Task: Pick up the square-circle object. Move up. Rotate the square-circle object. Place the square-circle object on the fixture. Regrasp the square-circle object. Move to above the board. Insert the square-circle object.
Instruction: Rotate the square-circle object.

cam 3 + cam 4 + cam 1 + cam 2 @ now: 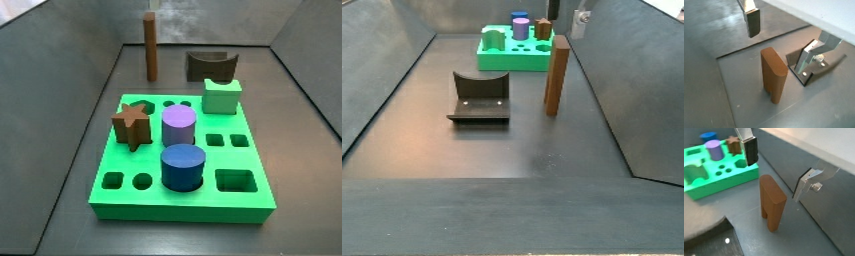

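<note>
The square-circle object, a slim reddish-brown peg, stands upright on the dark floor, also seen in another wrist view and in both side views. My gripper is open and empty, also shown in a wrist view. One dark-padded finger and the other silver finger stand wide apart on either side of the peg's top, touching nothing. The fixture sits on the floor near the peg. The green board lies beyond.
On the board stand a brown star peg, a purple cylinder, a blue cylinder and a pale green block. Grey walls enclose the floor; the peg stands close to one wall.
</note>
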